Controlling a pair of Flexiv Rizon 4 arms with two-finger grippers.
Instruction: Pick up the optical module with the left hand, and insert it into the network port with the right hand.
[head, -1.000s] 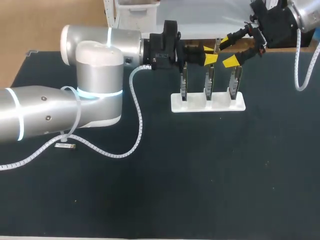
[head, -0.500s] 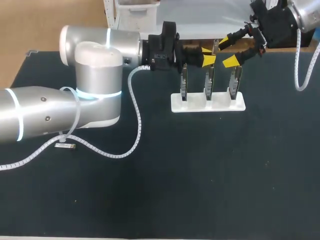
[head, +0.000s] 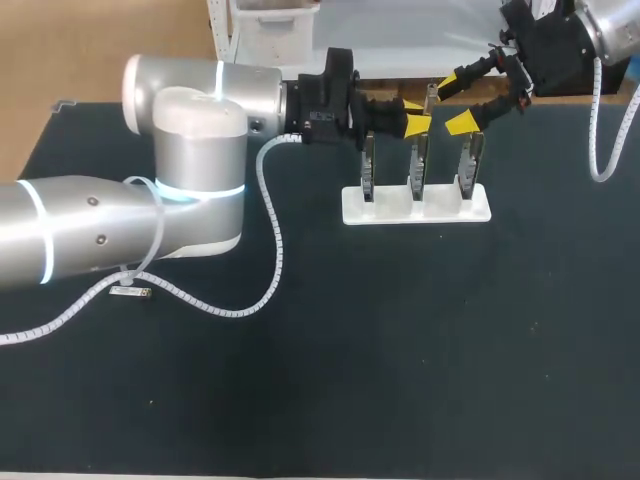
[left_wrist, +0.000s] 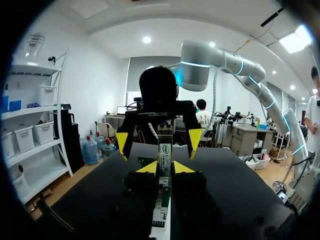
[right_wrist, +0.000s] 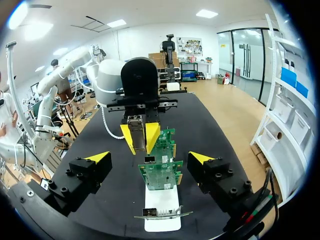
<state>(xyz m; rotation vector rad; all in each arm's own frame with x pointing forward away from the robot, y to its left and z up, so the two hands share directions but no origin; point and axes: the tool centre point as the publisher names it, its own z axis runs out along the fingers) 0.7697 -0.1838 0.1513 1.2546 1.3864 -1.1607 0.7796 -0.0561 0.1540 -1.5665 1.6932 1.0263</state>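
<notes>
My left gripper (head: 415, 114) hangs over the middle of the card stand, shut on a slim metal optical module (left_wrist: 164, 152) that sticks out ahead of its yellow tips. In the left wrist view that gripper (left_wrist: 165, 168) faces my right gripper, whose yellow fingertips (left_wrist: 122, 141) stand on either side of the module, apart from it. My right gripper (head: 456, 101) is wide open at the back right, holding nothing. From the right wrist its open fingers (right_wrist: 98, 157) flank the green network cards (right_wrist: 162, 167), with the left gripper (right_wrist: 140, 136) and module (right_wrist: 136, 131) straight ahead.
A white stand (head: 415, 208) holds three upright network cards on the black table. A small metal part (head: 130, 292) lies near the left arm's cable (head: 275, 240). The front half of the table is bare.
The left wrist has shifted slightly, nudging the module a little down and away from the right gripper. The right arm has not moved.
</notes>
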